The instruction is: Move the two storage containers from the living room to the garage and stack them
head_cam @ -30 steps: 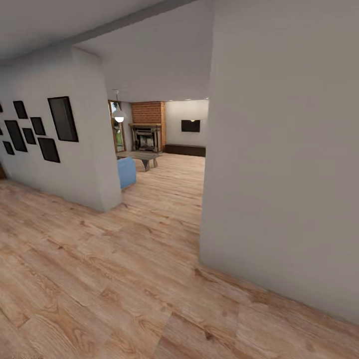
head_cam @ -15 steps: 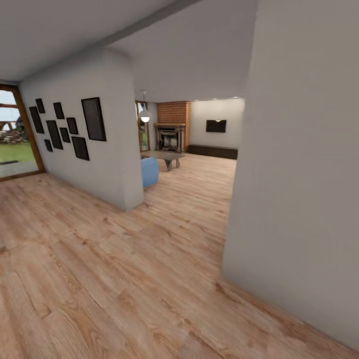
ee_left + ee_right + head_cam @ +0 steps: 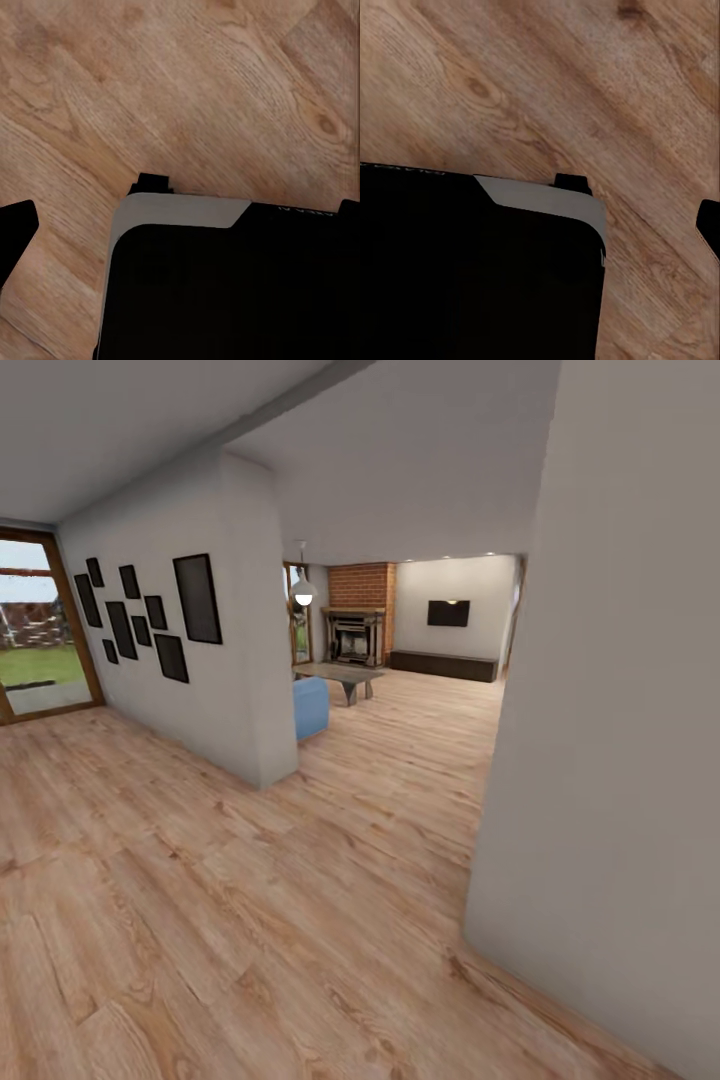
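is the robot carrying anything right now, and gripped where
It cannot be told: both wrist views look down at the wood floor over the robot's dark base, without a clear sight of the fingers.

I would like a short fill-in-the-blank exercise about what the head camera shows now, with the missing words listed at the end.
1. The fireplace at the far end is built of red ____.
2. The black TV hangs above a long dark ____.
3. The floor is made of light ____ planks.
4. The sofa corner beside the dividing wall is ____ in colour.

Missing words: brick; bench; wood; blue
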Robot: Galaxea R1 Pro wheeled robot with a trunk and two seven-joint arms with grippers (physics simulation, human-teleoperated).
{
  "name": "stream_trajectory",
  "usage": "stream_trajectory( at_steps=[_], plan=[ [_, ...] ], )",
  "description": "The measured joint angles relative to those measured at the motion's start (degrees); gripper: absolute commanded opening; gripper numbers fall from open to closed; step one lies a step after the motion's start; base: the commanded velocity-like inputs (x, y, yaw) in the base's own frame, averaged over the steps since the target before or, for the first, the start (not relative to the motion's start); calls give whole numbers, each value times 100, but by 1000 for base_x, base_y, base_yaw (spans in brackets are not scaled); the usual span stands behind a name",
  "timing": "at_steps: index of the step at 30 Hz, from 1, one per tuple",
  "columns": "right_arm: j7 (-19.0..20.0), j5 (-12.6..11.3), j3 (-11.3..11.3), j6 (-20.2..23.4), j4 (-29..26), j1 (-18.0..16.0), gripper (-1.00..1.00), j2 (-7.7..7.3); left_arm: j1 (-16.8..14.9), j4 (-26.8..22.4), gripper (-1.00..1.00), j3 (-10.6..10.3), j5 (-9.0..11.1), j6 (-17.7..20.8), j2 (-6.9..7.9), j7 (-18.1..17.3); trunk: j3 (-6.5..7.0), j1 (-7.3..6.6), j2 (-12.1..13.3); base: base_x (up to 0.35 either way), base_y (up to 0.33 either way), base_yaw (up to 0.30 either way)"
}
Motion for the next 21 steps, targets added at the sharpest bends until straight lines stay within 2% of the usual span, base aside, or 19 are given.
stream_trajectory(
  at_steps=[21],
  plan=[
    [0, -1, 0, 3, 0, 0, 100, 9, 0, 0, 100, 0, 0, 0, 7, 0, 0, 0, 0, 323, 0, 0]
  ],
)
